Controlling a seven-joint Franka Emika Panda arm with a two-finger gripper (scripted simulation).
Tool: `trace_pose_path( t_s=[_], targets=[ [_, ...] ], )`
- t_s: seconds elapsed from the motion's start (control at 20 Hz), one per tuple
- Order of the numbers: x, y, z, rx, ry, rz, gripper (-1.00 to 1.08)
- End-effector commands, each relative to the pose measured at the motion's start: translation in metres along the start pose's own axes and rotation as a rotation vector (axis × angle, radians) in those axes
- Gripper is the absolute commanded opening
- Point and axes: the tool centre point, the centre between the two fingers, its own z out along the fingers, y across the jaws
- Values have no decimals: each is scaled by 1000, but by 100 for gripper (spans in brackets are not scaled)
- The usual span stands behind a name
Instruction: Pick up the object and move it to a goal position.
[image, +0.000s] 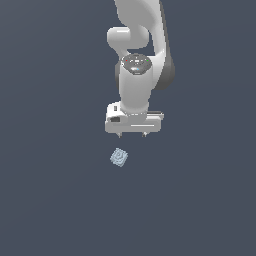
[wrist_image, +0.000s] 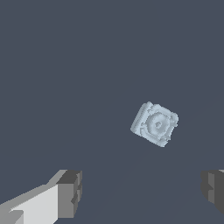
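Observation:
The object (image: 119, 157) is a small pale blue-grey square piece with ring relief on its upper face, lying flat on the dark grey floor. In the wrist view the object (wrist_image: 155, 124) sits turned at an angle, its rings facing the camera. My gripper (image: 132, 134) hangs above the floor, a little behind the object and toward the exterior view's right of it. Its two dark fingers (wrist_image: 70, 193) stand far apart with nothing between them. The object lies outside the gap of the fingers, apart from both.
The white arm (image: 137, 60) rises behind the gripper toward the top of the exterior view. The dark grey floor (image: 50, 200) stretches around the object on all sides.

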Motion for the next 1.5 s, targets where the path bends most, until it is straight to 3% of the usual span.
trace_pose_path(
  t_s=[0.0, 0.8, 1.45],
  targets=[
    [0, 0, 0, 0, 0, 0, 100],
    [10, -5, -14, 27, 24, 35, 100],
    [21, 28, 41, 24, 5, 273, 100]
  ],
)
